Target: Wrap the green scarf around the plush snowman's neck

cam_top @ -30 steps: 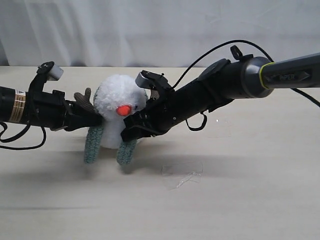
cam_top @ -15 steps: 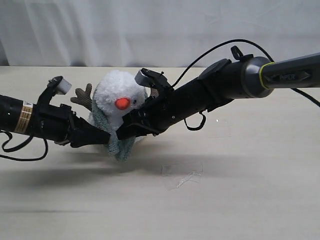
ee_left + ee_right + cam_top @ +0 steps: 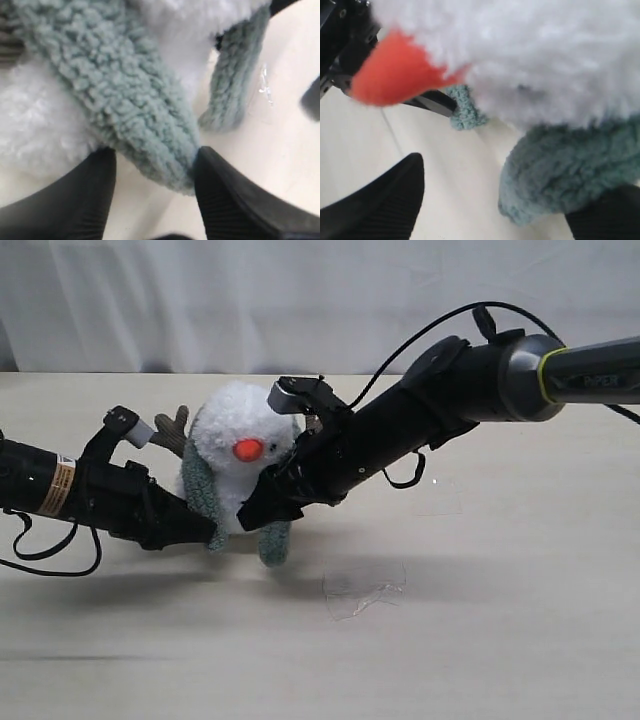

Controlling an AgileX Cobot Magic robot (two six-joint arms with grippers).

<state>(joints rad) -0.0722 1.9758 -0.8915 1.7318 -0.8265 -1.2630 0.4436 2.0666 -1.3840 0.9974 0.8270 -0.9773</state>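
Exterior, snowman: the plush snowman [image 3: 240,430] stands upright on the table [image 3: 480,630], between the two arms, its orange nose [image 3: 247,449] facing the camera.
Exterior, scarf: the green scarf [image 3: 203,492] hangs down both sides of the body from under the head. The snowman's neck itself is hidden.
Exterior, grippers: the left gripper [image 3: 205,532] is low at one hanging end and the right gripper [image 3: 258,512] is at the other. The gaps between their jaws are too dark to read here.
Left wrist, jaws: the fingers [image 3: 235,200] stand apart. A rounded scarf end [image 3: 125,110] lies between them, brushing one pad without being pinched.
Right wrist, jaws: spread wide, with the far end [image 3: 560,175] lying loose beside one finger [image 3: 605,217]. Nothing is gripped.
Step in hand: probably letting go of the ends.
Doing it well: draw each gripper straight back and low, with jaws wide enough that no fuzz snags, so the toy does not tip or the wrap slide off.
Count: one snowman, one nose, two brown arms [image 3: 172,430] showing, one only partly, one scarf with two hanging ends, two grippers.
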